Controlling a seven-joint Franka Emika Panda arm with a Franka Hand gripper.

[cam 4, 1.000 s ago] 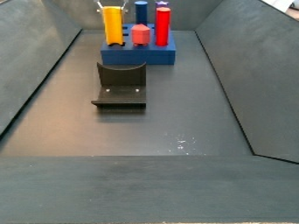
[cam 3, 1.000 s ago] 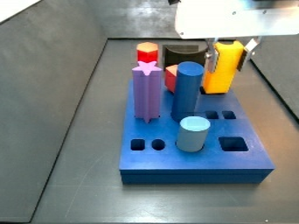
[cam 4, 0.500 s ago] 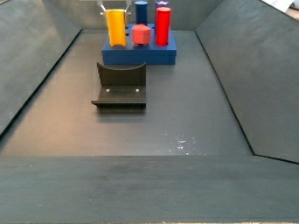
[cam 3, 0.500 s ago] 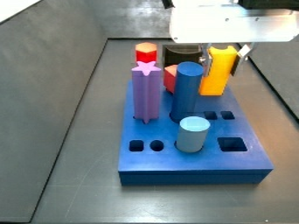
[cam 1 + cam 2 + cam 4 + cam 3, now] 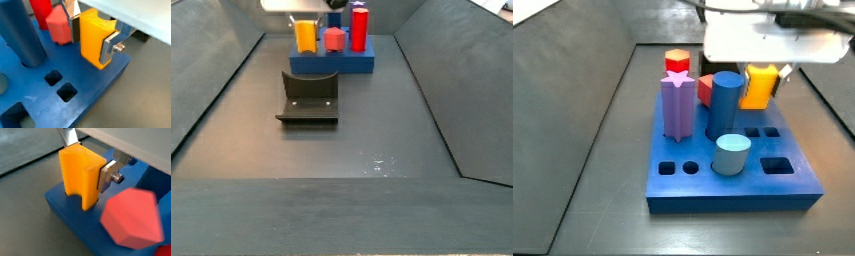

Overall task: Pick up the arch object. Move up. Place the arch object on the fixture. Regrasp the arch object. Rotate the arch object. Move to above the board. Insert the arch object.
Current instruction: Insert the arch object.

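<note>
In both wrist views: tool (image 5: pixel 92 31) clamped on upright arch object (image 5: pixel 95 40), lower end at the board (image 5: pixel 100 82) edge. In both side views: arch object (image 5: pixel 759 86) over board (image 5: pixel 734 185); fixture (image 5: pixel 309 97) well apart on dark grey floor (image 5: pixel 345 150), grey walls around.

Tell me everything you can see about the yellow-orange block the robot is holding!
The arch object is a bright yellow-orange block that looks like smooth plastic, with a rounded groove running down one side. It stands upright, pinched between the gripper's silver fingers. It hangs low at a corner of the blue board, close to the red peg. Whether its tip has entered a hole cannot be told.
</note>
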